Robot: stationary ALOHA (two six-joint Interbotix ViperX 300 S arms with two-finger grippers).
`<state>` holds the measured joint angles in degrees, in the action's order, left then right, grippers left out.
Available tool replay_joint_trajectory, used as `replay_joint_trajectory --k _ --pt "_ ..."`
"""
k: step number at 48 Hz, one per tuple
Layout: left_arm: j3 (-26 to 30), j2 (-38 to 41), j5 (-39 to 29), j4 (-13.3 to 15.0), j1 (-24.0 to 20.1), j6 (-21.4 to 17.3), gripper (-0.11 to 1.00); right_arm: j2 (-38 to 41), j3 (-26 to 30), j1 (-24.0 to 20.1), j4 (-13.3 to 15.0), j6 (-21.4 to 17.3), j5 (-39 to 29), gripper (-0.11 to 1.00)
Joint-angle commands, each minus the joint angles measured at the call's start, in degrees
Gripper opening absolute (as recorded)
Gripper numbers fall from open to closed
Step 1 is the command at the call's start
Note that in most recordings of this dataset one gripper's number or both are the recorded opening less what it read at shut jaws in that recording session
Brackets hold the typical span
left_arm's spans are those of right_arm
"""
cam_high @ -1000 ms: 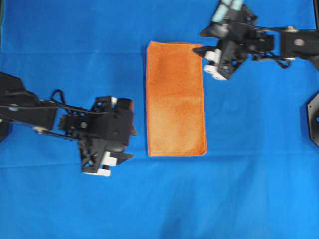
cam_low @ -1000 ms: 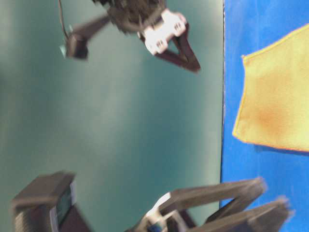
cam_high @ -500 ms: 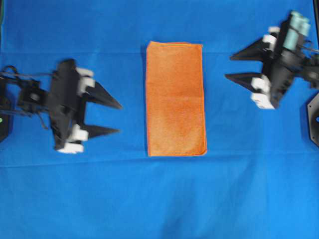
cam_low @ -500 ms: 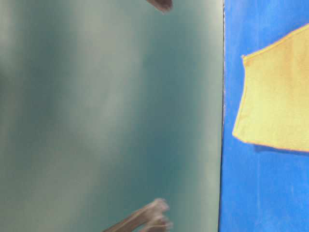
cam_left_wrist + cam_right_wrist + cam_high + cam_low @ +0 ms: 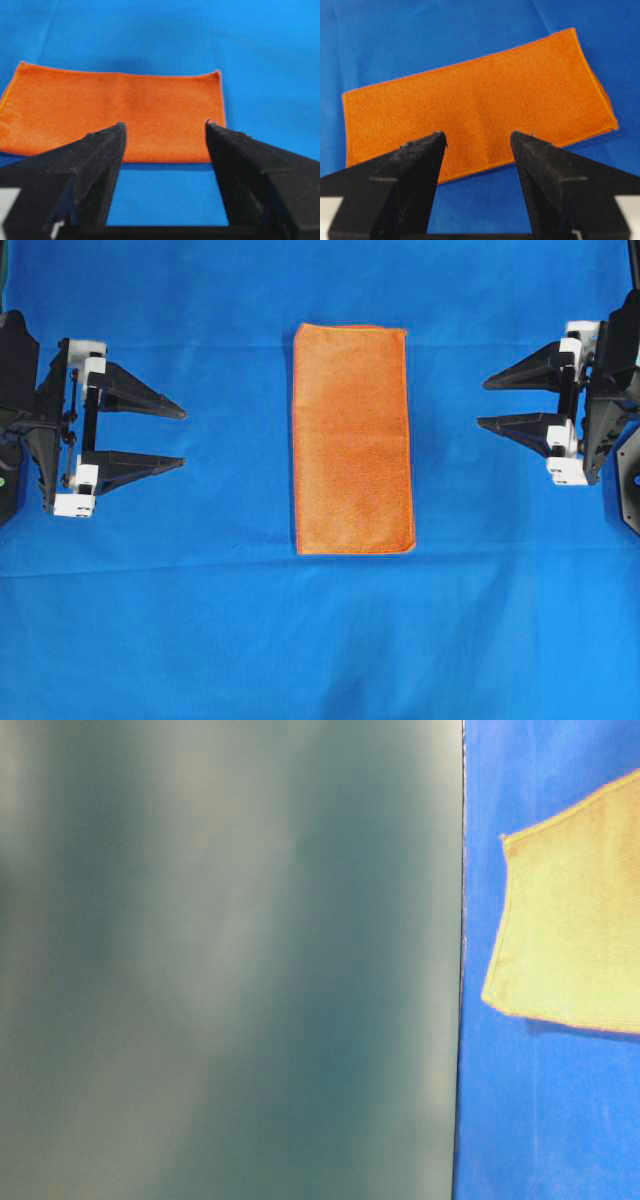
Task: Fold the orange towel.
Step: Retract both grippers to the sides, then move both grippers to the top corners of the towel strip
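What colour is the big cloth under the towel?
Bright blue cloth, clearest in the overhead view, beneath the orange towel.

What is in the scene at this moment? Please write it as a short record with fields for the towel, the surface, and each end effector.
towel: bright orange microfibre towel, lying flat as a long narrow rectangle, already folded
surface: large blue cloth, covering the table under the towel
left end effector: open, empty, at the left edge of the overhead view, apart from the towel, tips pointing toward it
right end effector: open, empty, at the right edge of the overhead view, apart from the towel, tips pointing toward it
contact: nothing touches the towel
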<state>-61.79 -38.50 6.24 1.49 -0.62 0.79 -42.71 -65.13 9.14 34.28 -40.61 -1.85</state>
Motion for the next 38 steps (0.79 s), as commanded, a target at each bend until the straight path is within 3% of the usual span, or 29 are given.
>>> replay_joint_trajectory --k 1,9,17,26,38 --pt "1.0 0.6 0.7 0.1 -0.4 0.0 0.58 0.0 0.7 -0.1 -0.2 -0.1 0.6 0.60" --pt "2.0 2.9 1.7 0.1 -0.4 0.0 0.58 0.0 1.2 0.7 -0.2 -0.1 0.7 0.60" --pt "4.5 7.4 4.8 0.1 -2.1 0.0 0.58 2.9 3.4 5.4 -0.2 -0.1 0.8 0.60" --pt "9.1 15.3 5.4 0.1 -7.7 -0.8 0.58 10.6 6.6 11.9 0.5 0.4 2.6 0.60" --pt "15.5 28.1 7.3 0.0 -15.3 -1.0 0.69 25.3 12.3 18.5 2.9 0.9 5.9 0.60"
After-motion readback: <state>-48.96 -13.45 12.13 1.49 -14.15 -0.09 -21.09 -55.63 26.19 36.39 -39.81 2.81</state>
